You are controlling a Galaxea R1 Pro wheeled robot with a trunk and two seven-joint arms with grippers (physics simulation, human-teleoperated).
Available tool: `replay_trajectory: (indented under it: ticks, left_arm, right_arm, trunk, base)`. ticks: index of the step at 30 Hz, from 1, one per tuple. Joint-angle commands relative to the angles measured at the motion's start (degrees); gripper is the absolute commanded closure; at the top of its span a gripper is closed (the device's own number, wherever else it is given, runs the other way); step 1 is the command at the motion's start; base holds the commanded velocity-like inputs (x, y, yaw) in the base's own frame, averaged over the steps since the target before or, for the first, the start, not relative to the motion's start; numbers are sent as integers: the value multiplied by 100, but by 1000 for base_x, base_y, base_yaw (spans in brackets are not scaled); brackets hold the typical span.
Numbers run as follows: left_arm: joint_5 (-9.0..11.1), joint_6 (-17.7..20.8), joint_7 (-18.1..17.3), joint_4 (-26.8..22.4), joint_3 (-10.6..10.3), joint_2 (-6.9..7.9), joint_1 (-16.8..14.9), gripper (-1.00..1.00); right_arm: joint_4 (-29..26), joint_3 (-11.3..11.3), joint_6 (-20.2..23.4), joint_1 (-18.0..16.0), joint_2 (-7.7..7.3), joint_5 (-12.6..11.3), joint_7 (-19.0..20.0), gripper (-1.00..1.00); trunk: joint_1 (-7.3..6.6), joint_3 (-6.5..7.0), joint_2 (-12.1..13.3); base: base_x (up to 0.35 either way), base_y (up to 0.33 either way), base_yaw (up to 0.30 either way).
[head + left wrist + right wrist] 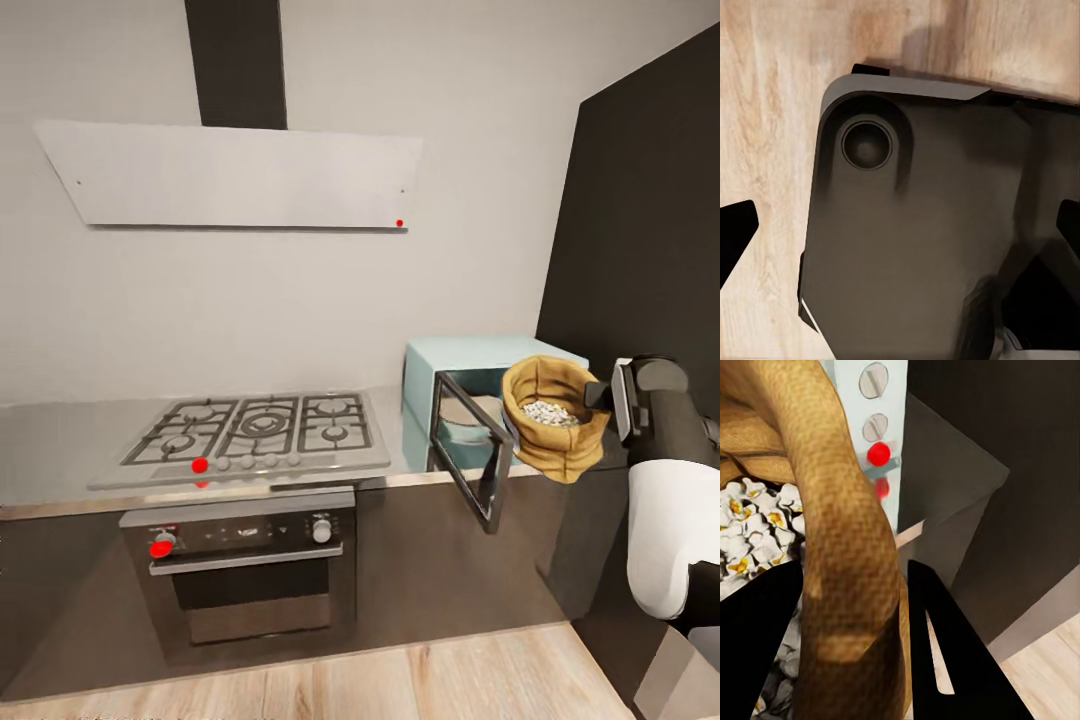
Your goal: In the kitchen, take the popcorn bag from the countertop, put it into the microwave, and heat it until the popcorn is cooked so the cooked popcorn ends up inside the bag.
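Observation:
The tan popcorn bag hangs in the air in front of the pale mint-blue microwave, tilted, with white popped kernels inside. My right gripper is shut on its rolled rim. In the right wrist view the rim runs between the two black fingers, with popcorn beside it. Behind it are the microwave's white knob panel and a red light. The microwave door stands swung open over the grey countertop. My left gripper is open, pointing down at the floor.
A steel gas hob sits left of the microwave above a built-in oven. A range hood hangs on the wall. A tall dark cabinet stands right. My dark base rests on the wooden floor.

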Motion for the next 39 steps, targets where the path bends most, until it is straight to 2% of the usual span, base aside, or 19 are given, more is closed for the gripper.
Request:
replay_trajectory:
  ticks: [1, 8, 13, 17, 22, 33, 39]
  left_arm:
    - [37, -13, 4, -1, 11, -2, -2, -100]
    - [37, -13, 4, -1, 11, -2, -1, -100]
    - [37, -13, 4, -1, 11, -2, -2, -100]
    - [37, -15, 4, -1, 11, -4, -2, -100]
    - [42, 3, 4, -1, 5, -8, -2, -100]
    - [45, 31, 4, -1, 2, -2, -2, -100]
    - [34, -20, 4, -8, 11, -9, -2, -100]
  right_arm:
    - [46, -1, 21, -4, -2, -13, -26, 100]
    - [471, -27, 21, -4, -87, -4, -25, 100]
    - [513, -28, 21, -4, -79, -14, 13, 100]
    - [865, -30, 21, -4, -83, -3, 16, 100]
    - [910, -74, 21, -4, -94, 14, 97, 100]
    - [919, -116, 21, -4, -95, 11, 104, 100]
    - [919, -116, 21, -4, -94, -2, 104, 100]
  trunk:
    - [0, -7, -4]
    - [0, -7, -4]
    - [0, -7, -4]
    - [0, -7, -4]
    - [0, -7, -4]
    - [0, -7, -4]
    - [0, -7, -4]
  base:
    - [0, 0, 43]
    - [0, 0, 7]
    - [0, 0, 0]
    - [0, 0, 0]
    - [44, -11, 0]
    - [279, -121, 0]
    - [57, -27, 0]
